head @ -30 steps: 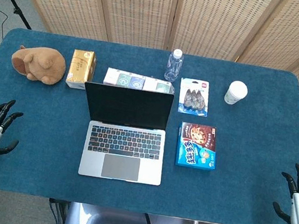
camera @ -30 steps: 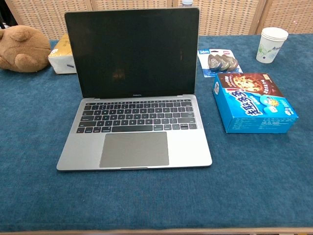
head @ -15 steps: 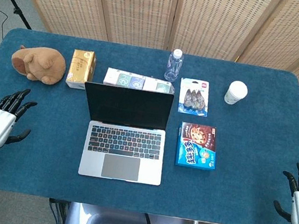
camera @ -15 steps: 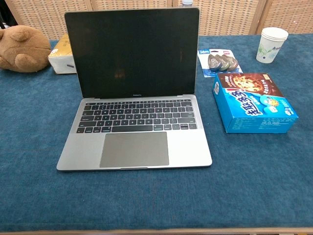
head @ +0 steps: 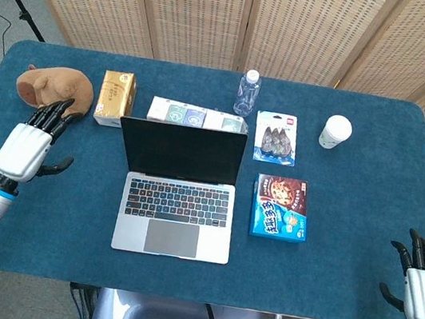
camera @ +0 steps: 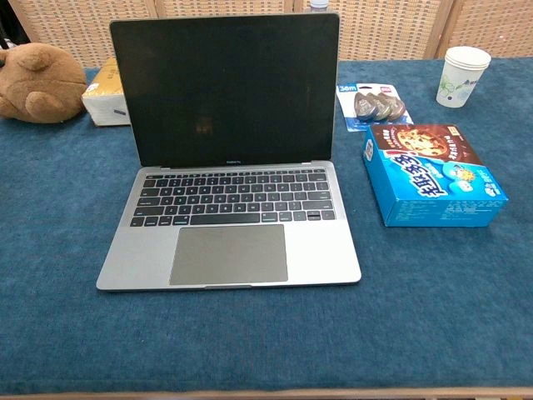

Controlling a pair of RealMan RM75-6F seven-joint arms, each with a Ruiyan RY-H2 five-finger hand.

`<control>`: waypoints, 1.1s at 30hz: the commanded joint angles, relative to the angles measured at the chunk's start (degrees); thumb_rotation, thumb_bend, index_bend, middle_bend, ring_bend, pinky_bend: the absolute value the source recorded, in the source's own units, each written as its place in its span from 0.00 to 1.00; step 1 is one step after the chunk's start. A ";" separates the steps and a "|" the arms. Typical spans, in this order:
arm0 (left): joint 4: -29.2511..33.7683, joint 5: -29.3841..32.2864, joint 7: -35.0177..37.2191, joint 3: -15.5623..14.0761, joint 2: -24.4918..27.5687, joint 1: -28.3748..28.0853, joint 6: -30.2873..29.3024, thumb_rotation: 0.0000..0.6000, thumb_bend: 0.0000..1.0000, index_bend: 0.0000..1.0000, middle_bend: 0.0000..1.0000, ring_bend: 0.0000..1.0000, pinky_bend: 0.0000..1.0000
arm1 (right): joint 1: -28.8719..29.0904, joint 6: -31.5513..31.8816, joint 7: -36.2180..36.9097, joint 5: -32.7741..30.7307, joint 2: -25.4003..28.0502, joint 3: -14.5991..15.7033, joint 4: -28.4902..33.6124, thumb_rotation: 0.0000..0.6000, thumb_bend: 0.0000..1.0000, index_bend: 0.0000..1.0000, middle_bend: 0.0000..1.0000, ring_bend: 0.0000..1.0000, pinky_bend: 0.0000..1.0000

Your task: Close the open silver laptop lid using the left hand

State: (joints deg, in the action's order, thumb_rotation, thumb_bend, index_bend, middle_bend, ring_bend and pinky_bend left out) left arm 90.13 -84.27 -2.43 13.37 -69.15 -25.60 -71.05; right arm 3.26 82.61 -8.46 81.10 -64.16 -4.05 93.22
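The laptop (head: 179, 193) sits in the middle of the table (head: 337, 293) with its lid up. The left hand (head: 27, 148) is off to the side, fingers spread wide, holding nothing. Closing has not started yet.

Tabletop (head: 356, 271) dark blue. Laptop (head: 173, 230) silver, black screen and keys. Plush toy (head: 42, 84) brown. Snack box (head: 279, 208) bright blue with a brown top. Cup (head: 335, 132) white. Hands white with black fingers (head: 56, 112).
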 commanded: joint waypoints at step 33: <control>-11.64 2.17 9.81 2.27 -6.22 -17.01 13.68 1.00 0.25 0.11 0.00 0.00 0.04 | 1.16 -1.79 0.24 -0.50 -0.88 0.10 -0.41 1.00 0.24 0.19 0.00 0.00 0.00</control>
State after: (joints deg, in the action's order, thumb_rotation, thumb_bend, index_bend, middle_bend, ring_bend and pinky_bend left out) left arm 78.54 -82.20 7.32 15.58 -75.17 -42.42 -57.43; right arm 4.42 80.83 -8.21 80.59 -65.04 -3.95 92.82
